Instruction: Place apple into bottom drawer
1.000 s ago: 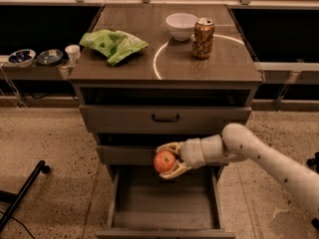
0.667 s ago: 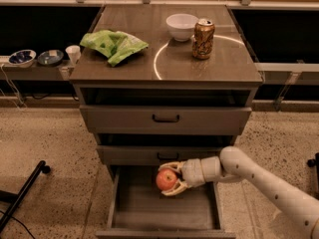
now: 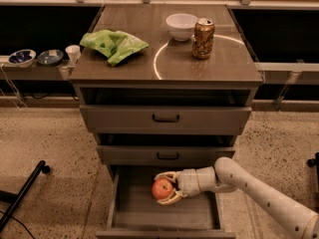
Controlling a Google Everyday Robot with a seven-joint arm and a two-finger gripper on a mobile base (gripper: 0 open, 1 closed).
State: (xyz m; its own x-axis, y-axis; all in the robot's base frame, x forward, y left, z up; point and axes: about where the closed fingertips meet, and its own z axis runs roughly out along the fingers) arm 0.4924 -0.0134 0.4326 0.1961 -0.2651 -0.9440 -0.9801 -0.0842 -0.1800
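Inside the open bottom drawer (image 3: 142, 215), your gripper (image 3: 166, 188) points left, its wrist roughly level. The white arm (image 3: 259, 195) enters from the lower right corner and slopes up to a bend at the drawer's right wall. The two pale fingers (image 3: 165, 175) are spread about as wide as the apple (image 3: 162, 188) and clamp it, one above and one below. The apple sits over the middle of the drawer floor, towards the back; you cannot tell whether it touches the floor.

Compared with a second ago, the arm has come down. The apple was then level with the middle drawer's front (image 3: 168, 156); it is now below that front and within the drawer walls, and the grip on it is unchanged.

On the cabinet top (image 3: 124, 71), the green bag (image 3: 113, 44), the white bowl (image 3: 181, 25) and the soda can (image 3: 203, 32) stand where they stood.
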